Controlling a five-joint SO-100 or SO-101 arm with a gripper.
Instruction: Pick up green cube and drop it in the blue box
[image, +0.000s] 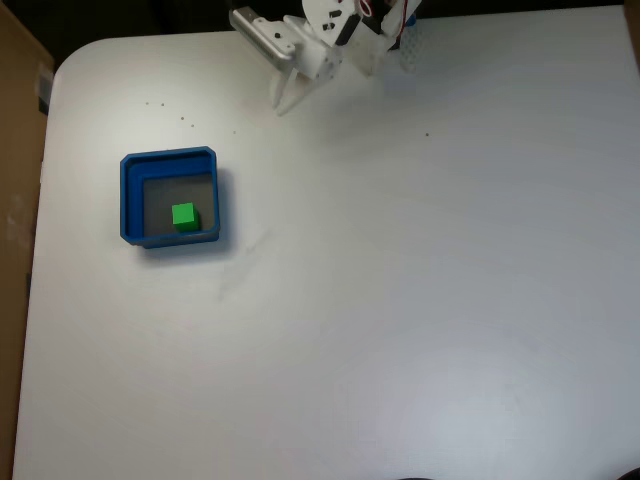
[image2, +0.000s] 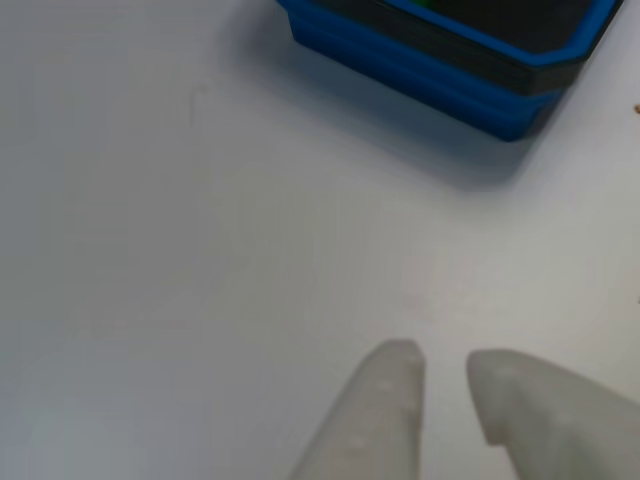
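Hovering folded at the table's (image: 420, 300) far edge, the fingers (image2: 395, 385) are nearly closed, empty.

Looked like a lab or hobby bench rather than a home; seen from above in the fixed view, a plain white table (image: 400, 300) with a rounded corner, matte and faintly scuffed, dotted with a few dark specks; flanked on the left by a brown cardboard-like panel (image: 15, 200). Bore at its far edge a white, seemingly 3D-printed arm (image: 320, 35) with red wiring; carried a blue box (image: 126, 200) with a green cube (image: 184, 217) in it, the sort of props found in a test setup; lit evenly, as by indoor ceiling light.
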